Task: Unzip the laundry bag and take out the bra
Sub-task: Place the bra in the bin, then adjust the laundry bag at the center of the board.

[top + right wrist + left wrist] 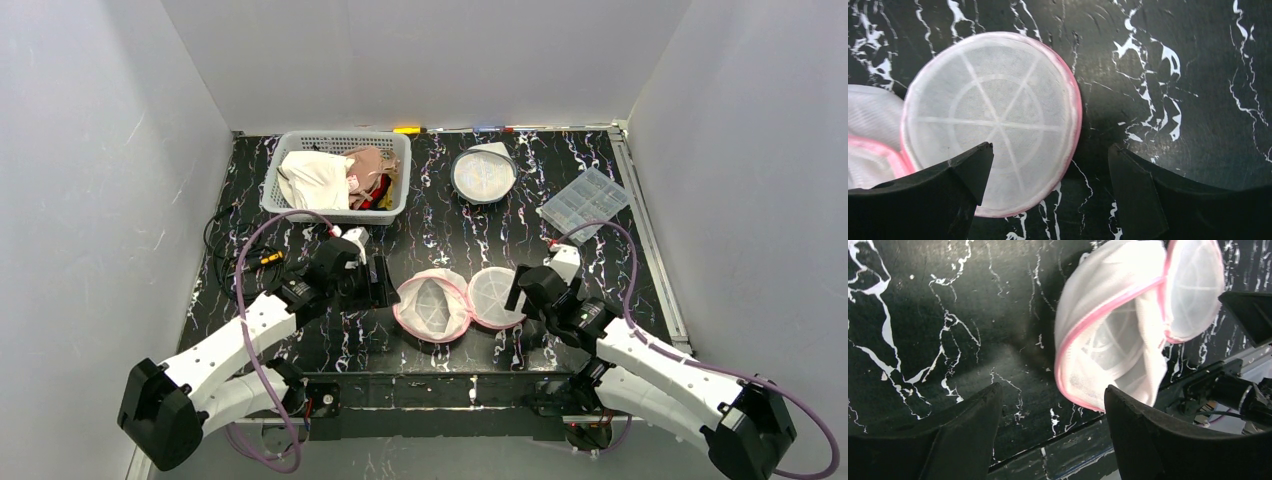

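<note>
The laundry bag [460, 300] is a round white mesh case with a pink rim, lying open like a clamshell near the table's front edge. Its deeper half [1108, 330] is empty; the white fabric is its own side wall. The flat lid half [993, 120] lies to the right. My left gripper [385, 282] sits just left of the bag, open [1050, 392], with table and the bag's edge showing between its fingers. My right gripper [515, 290] is at the lid's right edge, open [1050, 150], its left finger over the lid's rim, gripping nothing.
A grey basket [280, 190] of clothes stands at the back left. A second round mesh bag with a grey rim [483, 172] and a clear plastic box [584, 203] lie at the back right. Cables [235, 245] trail at the left. The table's front edge runs close below the bag.
</note>
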Available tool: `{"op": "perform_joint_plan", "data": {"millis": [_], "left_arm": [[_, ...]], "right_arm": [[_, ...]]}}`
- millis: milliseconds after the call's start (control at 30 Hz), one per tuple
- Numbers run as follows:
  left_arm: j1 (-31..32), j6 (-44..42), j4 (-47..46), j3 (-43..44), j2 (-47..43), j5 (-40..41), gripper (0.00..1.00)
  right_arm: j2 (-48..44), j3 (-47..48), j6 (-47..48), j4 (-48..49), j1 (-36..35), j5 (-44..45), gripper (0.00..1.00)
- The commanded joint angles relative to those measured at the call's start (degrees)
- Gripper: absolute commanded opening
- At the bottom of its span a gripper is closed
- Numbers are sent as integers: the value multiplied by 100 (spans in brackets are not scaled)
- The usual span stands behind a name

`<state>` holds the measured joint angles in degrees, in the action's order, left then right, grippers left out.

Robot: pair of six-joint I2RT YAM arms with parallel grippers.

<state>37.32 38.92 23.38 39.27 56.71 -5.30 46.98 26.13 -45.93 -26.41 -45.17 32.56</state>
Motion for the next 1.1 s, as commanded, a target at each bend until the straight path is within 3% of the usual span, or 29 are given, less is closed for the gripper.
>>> {"op": "perform_joint_plan", "data": {"millis": [0,200,367,767,900,967,1067], "left_arm": [[26,291,-596,-365,-87,-5,72],[30,415,-1131,-665,100,-448,71],[29,480,-1479,-926,165,-559,68],[30,468,-1859,-1110,694,-440,61],[30,481,-1976,-1074,929,-416,47],[29,494,-2020,-1018,1071,-410,30],[25,533,-1968,-913,1112,-423,4]], "right_arm": [[8,-192,-541,48,129,63,92],[27,-561,-872,515,474,-485,89],[60,-814,-922,1074,768,-806,80],[10,-832,-656,1592,992,-1144,28],[-269,-682,-451,1419,992,-1215,10],[-364,-614,-384,1324,989,-1290,1],[-477,-459,-257,1153,991,-1394,1]]}}
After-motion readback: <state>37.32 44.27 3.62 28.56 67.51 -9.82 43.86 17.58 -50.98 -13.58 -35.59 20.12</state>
